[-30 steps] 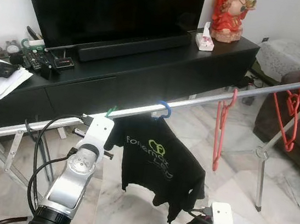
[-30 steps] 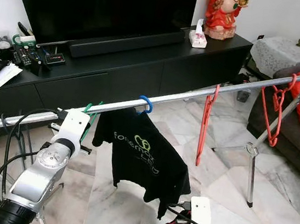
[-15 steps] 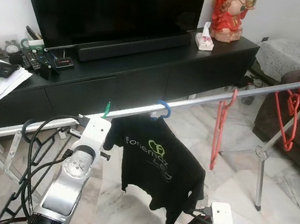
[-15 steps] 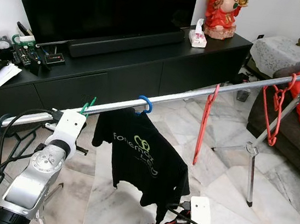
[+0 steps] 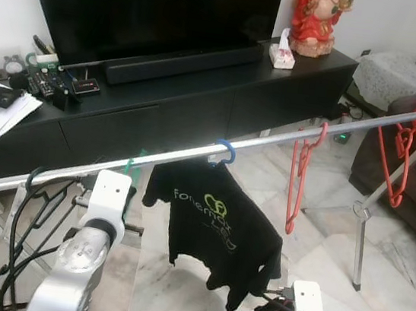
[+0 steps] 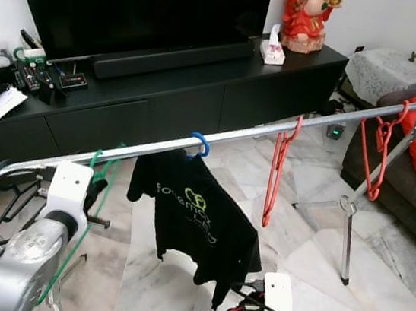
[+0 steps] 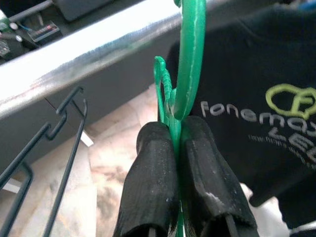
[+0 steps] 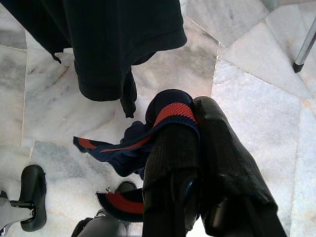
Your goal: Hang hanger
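A green hanger (image 7: 190, 64) is pinched in my left gripper (image 7: 175, 133), which is shut on its neck. Its hook rises against the silver rail (image 5: 271, 141); I cannot tell whether it sits over the rail. My left arm (image 5: 102, 203) is raised just below the rail, left of a black T-shirt (image 5: 218, 222) on a blue hanger (image 5: 226, 152). Low at the front, my right gripper (image 8: 195, 113) is shut on a navy garment with red stripes (image 8: 123, 143). Red hangers (image 5: 298, 171) hang further right along the rail.
Behind the rail stands a black TV stand (image 5: 200, 101) with a TV, a soundbar, a tissue box and a red statue (image 5: 314, 20). Dark wire hangers (image 7: 64, 113) hang at the rail's left end. A sofa (image 5: 412, 175) and the rack's leg (image 5: 360, 237) are on the right.
My left arm has slid left along the rail, carrying the green hanger away from the black T-shirt. The right arm has stayed put.
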